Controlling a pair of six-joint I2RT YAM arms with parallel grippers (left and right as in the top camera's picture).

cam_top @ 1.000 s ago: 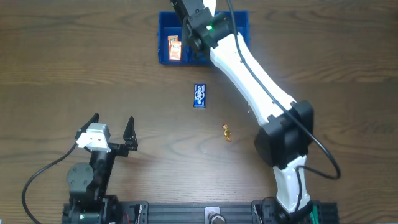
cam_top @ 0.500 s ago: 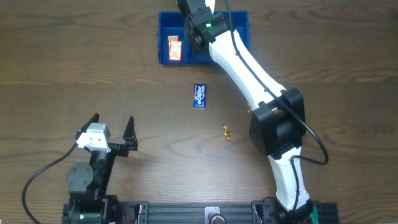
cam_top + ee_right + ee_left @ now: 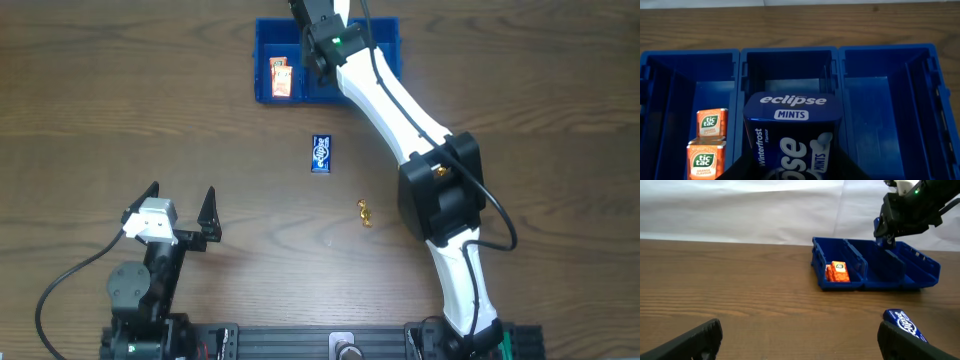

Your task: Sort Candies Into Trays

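A blue three-compartment tray (image 3: 385,45) stands at the far middle of the table. Two orange candy boxes (image 3: 281,78) lie in its left compartment. My right gripper (image 3: 308,35) hangs over the tray, shut on a blue mint tin (image 3: 792,135) held upright above the middle compartment (image 3: 787,70). The orange boxes (image 3: 710,135) sit beside it in the right wrist view. A second blue mint pack (image 3: 320,153) lies flat on the table in front of the tray. A small gold-wrapped candy (image 3: 365,213) rests nearer to me. My left gripper (image 3: 182,205) stands open at the near left, holding nothing.
The tray's right compartment (image 3: 880,115) holds nothing. The right arm's white links (image 3: 400,110) stretch across the table's right half above the gold candy. Bare wooden tabletop (image 3: 120,110) spreads to the left of the tray and around the left gripper.
The right arm's elbow has swung up and to the left, and its gripper with the mint tin has edged a little farther over the tray. The left arm has not moved.
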